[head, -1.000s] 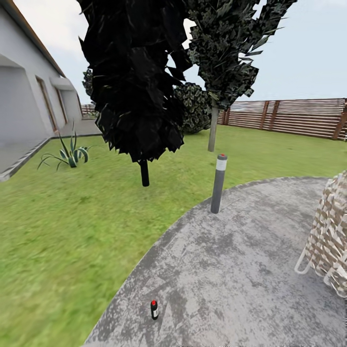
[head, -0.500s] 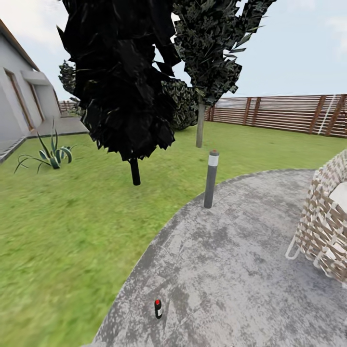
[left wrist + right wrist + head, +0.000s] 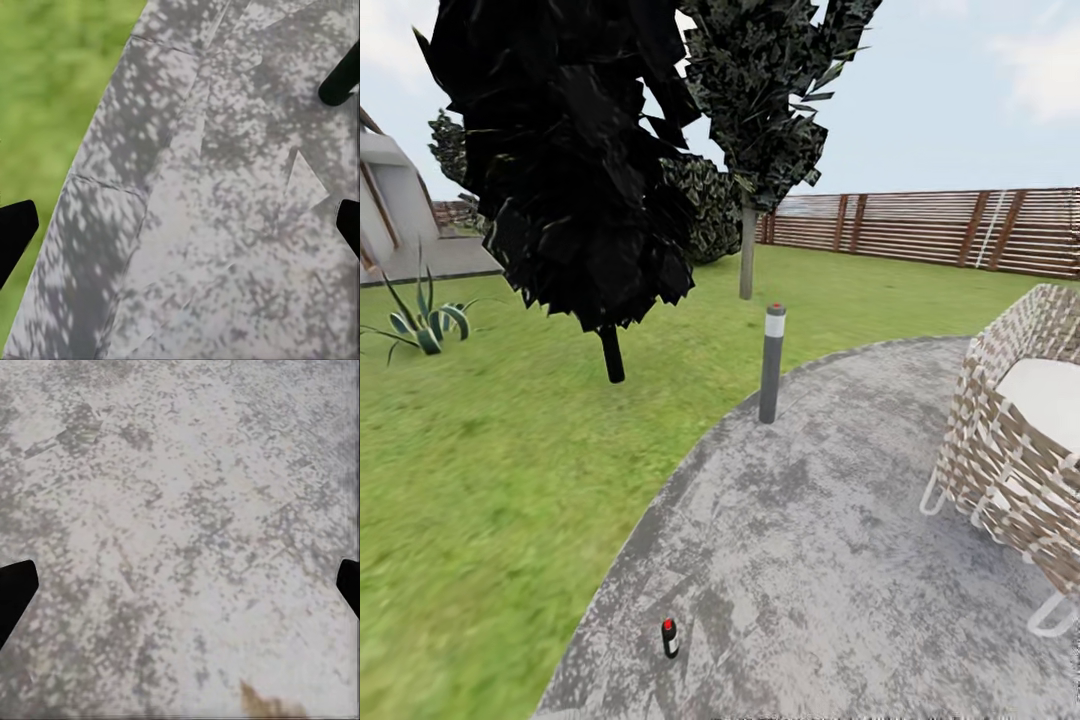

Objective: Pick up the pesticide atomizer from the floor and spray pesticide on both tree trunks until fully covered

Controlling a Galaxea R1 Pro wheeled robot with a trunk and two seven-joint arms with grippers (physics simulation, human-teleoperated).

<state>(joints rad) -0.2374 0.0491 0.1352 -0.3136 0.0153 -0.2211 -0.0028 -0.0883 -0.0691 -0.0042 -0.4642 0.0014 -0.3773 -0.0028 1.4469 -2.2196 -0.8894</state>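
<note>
The pesticide atomizer (image 3: pixel 670 638) stands upright on the grey stone patio (image 3: pixel 840 560), close to its edge with the grass (image 3: pixel 490 480). A bollard lamp (image 3: pixel 771 363) stands further away. Both grippers (image 3: pixel 180 217) (image 3: pixel 180 581) are spread wide, holding nothing.

Ground, as I see it from the head camera: mottled grey paved pad (image 3: pixel 860 560) bordered by green lawn (image 3: pixel 490 480). On the pad: small dark spray bottle (image 3: pixel 670 638), upright near its lawn-side edge; grey bollard (image 3: pixel 771 364) at its far edge; woven chair (image 3: pixel 1020 450).
</note>
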